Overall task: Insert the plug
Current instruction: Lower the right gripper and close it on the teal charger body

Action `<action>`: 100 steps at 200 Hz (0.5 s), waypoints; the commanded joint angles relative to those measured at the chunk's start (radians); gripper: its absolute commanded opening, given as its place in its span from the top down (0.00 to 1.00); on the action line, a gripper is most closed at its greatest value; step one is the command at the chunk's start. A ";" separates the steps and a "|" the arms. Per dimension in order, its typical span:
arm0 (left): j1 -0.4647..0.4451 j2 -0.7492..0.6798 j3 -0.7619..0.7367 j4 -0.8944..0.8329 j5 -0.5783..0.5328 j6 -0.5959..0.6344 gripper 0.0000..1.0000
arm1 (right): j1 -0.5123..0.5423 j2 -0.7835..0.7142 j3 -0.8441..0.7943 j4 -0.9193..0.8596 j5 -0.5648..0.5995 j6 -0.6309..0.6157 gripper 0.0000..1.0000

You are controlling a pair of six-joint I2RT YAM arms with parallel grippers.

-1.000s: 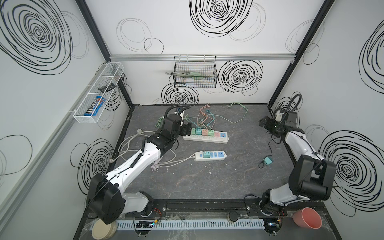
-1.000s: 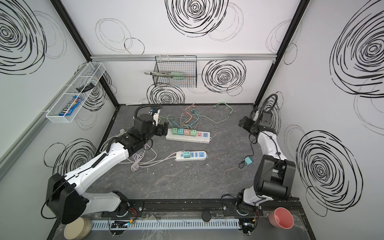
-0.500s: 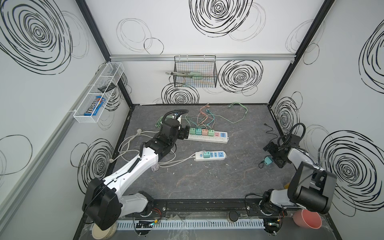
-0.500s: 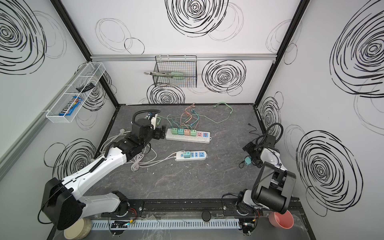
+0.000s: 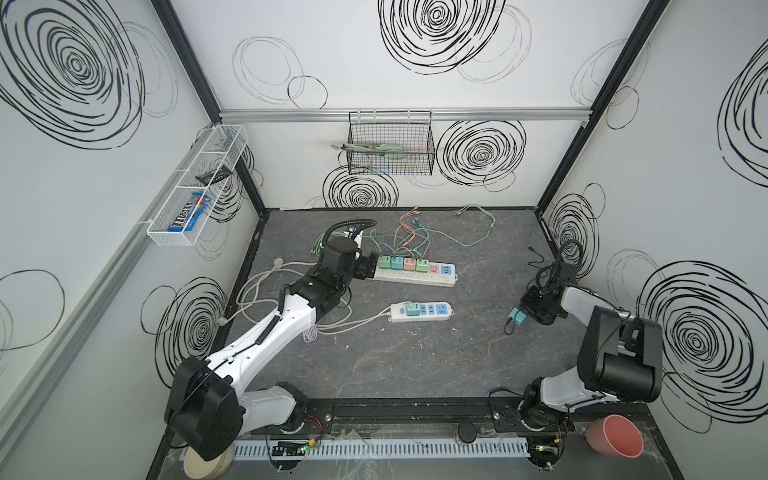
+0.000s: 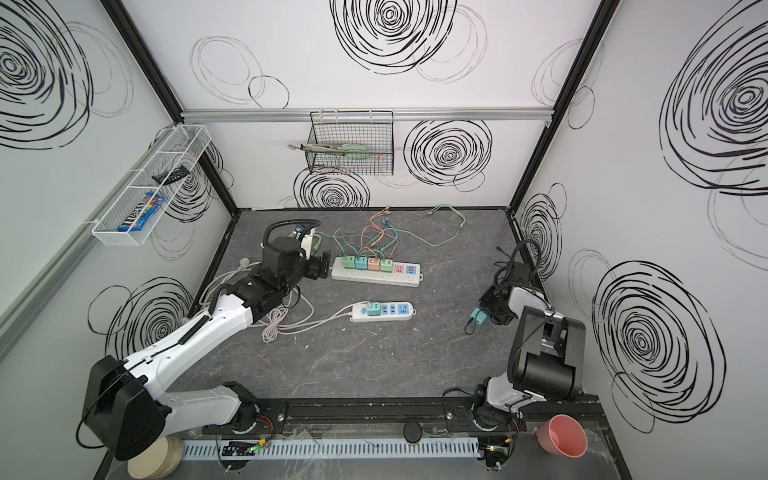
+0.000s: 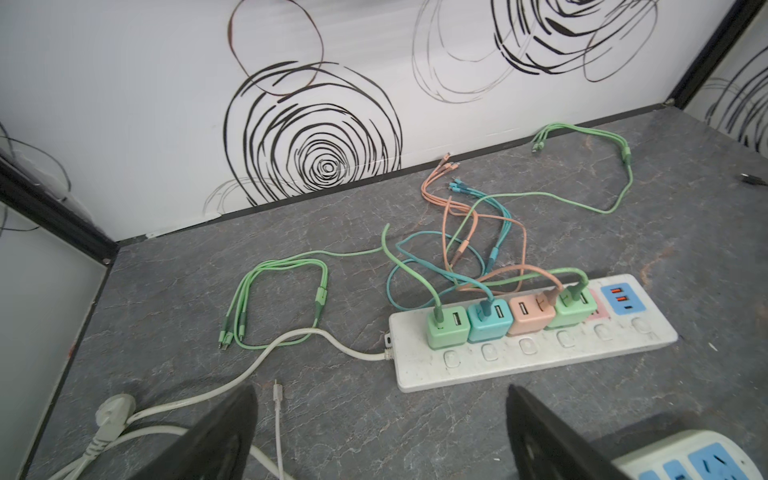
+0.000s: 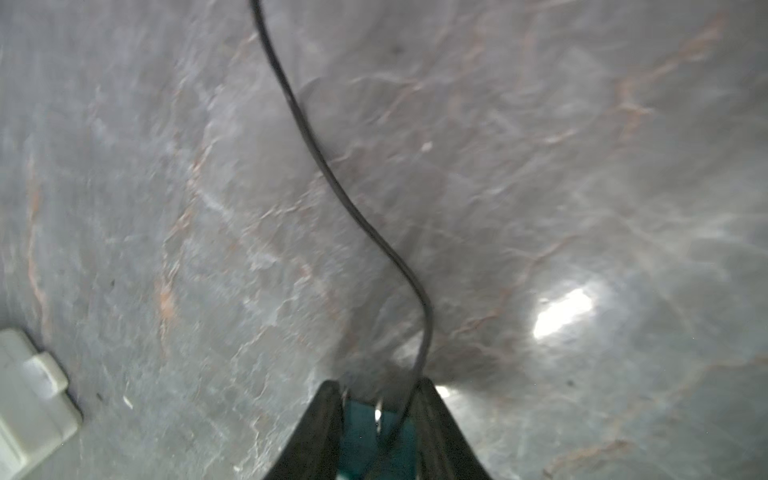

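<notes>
Over the grey tabletop [image 5: 415, 365], near its right edge, my right jaws are closing on the teal plug [image 5: 518, 319]. My left jaws stand wide apart beside the long power strip [image 5: 415, 275], at its cord end.

robot lab enclosure, white panel walls [image 5: 353, 83] with scribbled black spirals [image 5: 436, 16] (back and sides), black frame post [image 5: 185, 58], grey tabletop [image 5: 415, 357]

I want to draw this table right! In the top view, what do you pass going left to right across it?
White cord plug → left gripper, open → long power strip → teal plug, between the jaws of the right gripper.
</notes>
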 commanded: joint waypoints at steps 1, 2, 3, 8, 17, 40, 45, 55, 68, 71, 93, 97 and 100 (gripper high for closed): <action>-0.003 0.029 0.029 0.026 0.161 0.004 0.04 | 0.086 -0.044 0.026 0.009 -0.054 -0.072 0.73; -0.003 0.030 0.030 0.027 0.167 0.004 0.04 | 0.090 -0.044 0.027 0.010 -0.058 -0.074 0.73; -0.004 0.032 0.030 0.027 0.173 0.003 0.04 | 0.095 -0.045 0.027 0.014 -0.060 -0.076 0.74; -0.010 0.038 0.032 0.028 0.195 0.003 0.04 | 0.117 -0.046 0.029 0.026 -0.078 -0.093 0.74; -0.026 0.047 0.034 0.026 0.214 0.010 0.04 | 0.157 -0.044 0.029 0.046 -0.092 -0.112 0.75; -0.077 0.066 0.044 -0.003 0.183 0.052 0.04 | 0.255 -0.032 0.020 0.091 -0.129 -0.138 0.83; -0.087 0.069 0.046 -0.010 0.166 0.060 0.04 | 0.267 -0.032 0.016 0.103 -0.144 -0.136 0.87; -0.108 0.076 0.047 -0.020 0.149 0.074 0.04 | 0.283 -0.037 0.005 0.128 -0.179 -0.130 0.93; -0.126 0.086 0.052 -0.031 0.144 0.087 0.04 | 0.292 -0.056 -0.005 0.150 -0.187 -0.114 0.97; -0.131 0.087 0.053 -0.032 0.143 0.089 0.04 | 0.292 -0.063 -0.006 0.150 -0.183 -0.112 0.98; -0.153 0.098 0.057 -0.030 0.143 0.088 0.04 | 0.292 -0.135 -0.014 0.149 -0.130 -0.124 1.00; -0.156 0.099 0.058 -0.029 0.143 0.084 0.04 | 0.292 -0.146 -0.014 0.140 -0.120 -0.131 0.99; -0.158 0.099 0.059 -0.028 0.143 0.083 0.04 | 0.292 -0.153 -0.013 0.133 -0.110 -0.134 0.98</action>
